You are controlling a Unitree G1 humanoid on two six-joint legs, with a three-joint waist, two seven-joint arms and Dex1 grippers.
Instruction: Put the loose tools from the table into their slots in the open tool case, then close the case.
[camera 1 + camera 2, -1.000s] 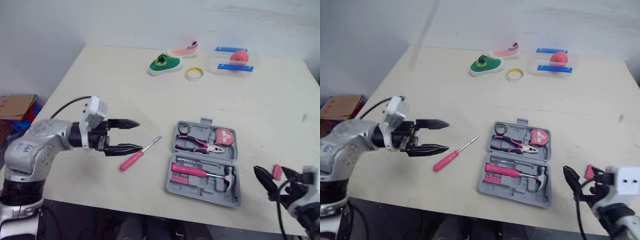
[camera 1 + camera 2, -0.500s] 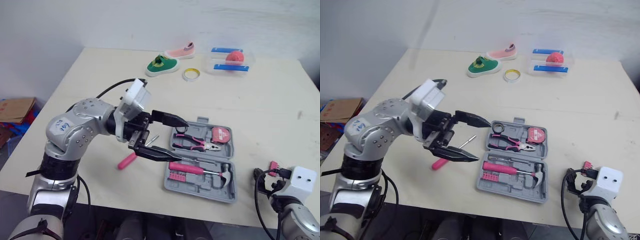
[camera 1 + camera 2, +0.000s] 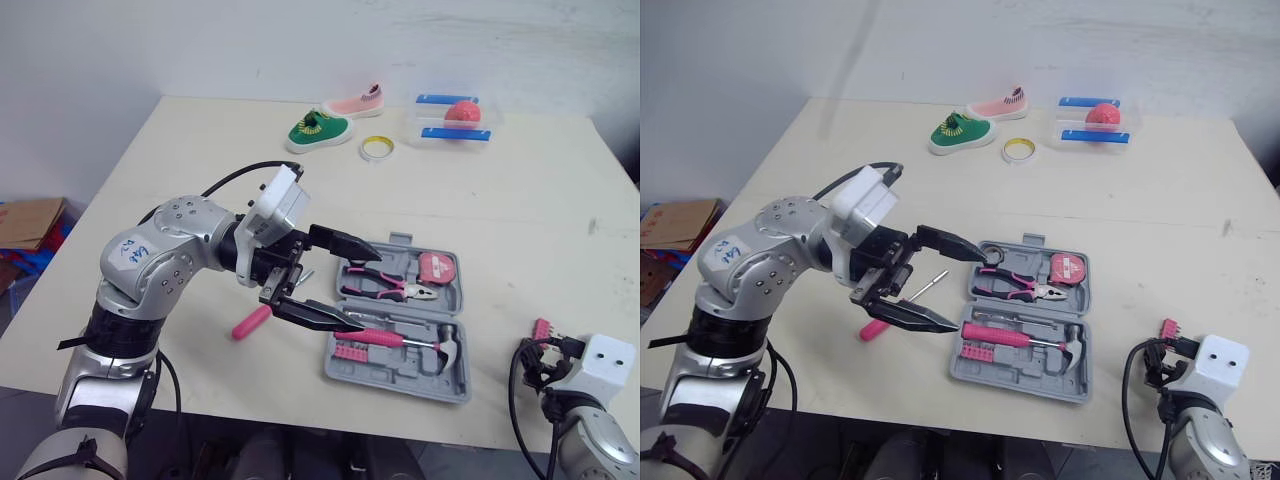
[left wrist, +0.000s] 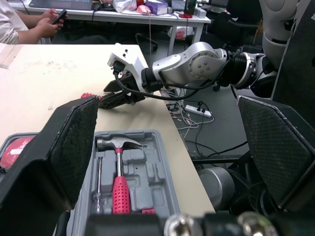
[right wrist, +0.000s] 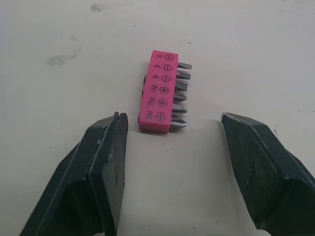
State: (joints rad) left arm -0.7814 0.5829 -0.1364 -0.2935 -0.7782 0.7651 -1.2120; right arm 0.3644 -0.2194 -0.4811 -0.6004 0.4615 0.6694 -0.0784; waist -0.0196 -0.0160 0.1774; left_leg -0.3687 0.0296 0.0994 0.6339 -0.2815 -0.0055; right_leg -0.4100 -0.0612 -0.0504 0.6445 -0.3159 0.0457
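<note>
L gripper point(image 3: 366, 288): fingers wide apart, holding nothing, poised over the L end of the tool case point(image 3: 400, 366), one finger above the pliers point(image 3: 386, 289), the other by the hammer point(image 3: 400, 340). R gripper point(image 5: 171, 116): fingers also apart and empty, low at the table's near R corner.

Bit holder point(image 5: 158, 93): pink block, six steel bits along one side, printed size marks; it lies flat on the table just ahead of the R fingertips, centred btwn them, not touched. Screwdriver point(image 3: 250, 322): pink handle, thin steel shaft; loose on the table beside the case's L side, under and behind the L gripper, shaft partly hidden by it.

Case: grey, open, lying flat, w/ pliers and pink tape measure point(image 3: 437, 268) in the far half, hammer and a pink bit row point(image 3: 351, 352) in the near half.

Table point(image 3: 200, 160): pale cream top. Far edge: green shoe point(image 3: 318, 130), pink shoe point(image 3: 352, 102), tape roll point(image 3: 377, 149), clear box point(image 3: 450, 120) w/ a red ball. Beyond: white wall; cardboard box point(image 3: 30, 215) on the floor, L side.
</note>
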